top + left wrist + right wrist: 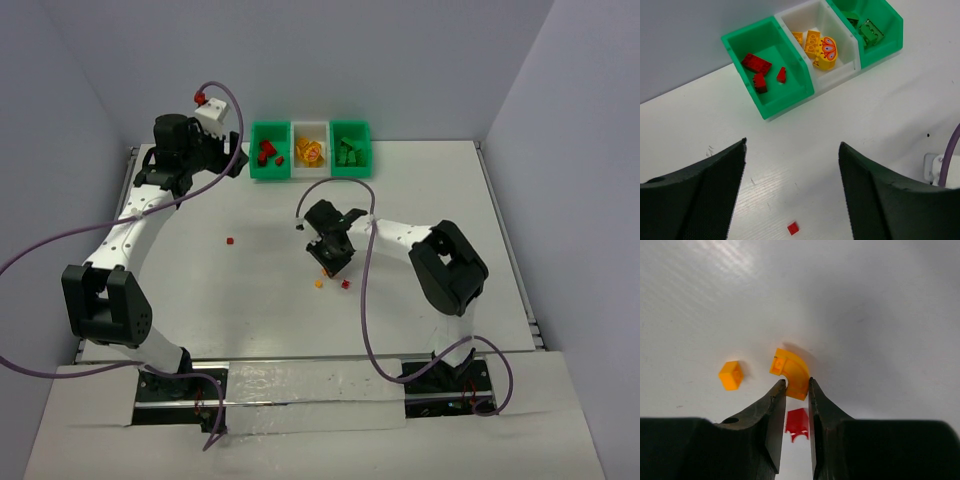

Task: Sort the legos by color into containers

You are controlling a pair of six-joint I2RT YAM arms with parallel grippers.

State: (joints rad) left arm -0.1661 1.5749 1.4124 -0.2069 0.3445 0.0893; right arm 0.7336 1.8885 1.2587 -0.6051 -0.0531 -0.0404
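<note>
Your R pincer (pixel 796 386) is clamped on one end of the curved orange plastic brick (pixel 789 369), right at the white table (pixel 880 315), w/ a small orange cube (pixel 731 375) beside it. L pincer (pixel 792 150) hangs wide open & empty nr the green-white-green plastic bin row (pixel 787 102), prob. keeping clear of R's work.

Matte white worktop (pixel 250 300) sitting inside pale grey walls (pixel 400 60), which are closing it in at back and both sides. Crinkled glossy strip (pixel 300 385) running along near edge. Thin metal rail (pixel 512 250) edging right side.
</note>
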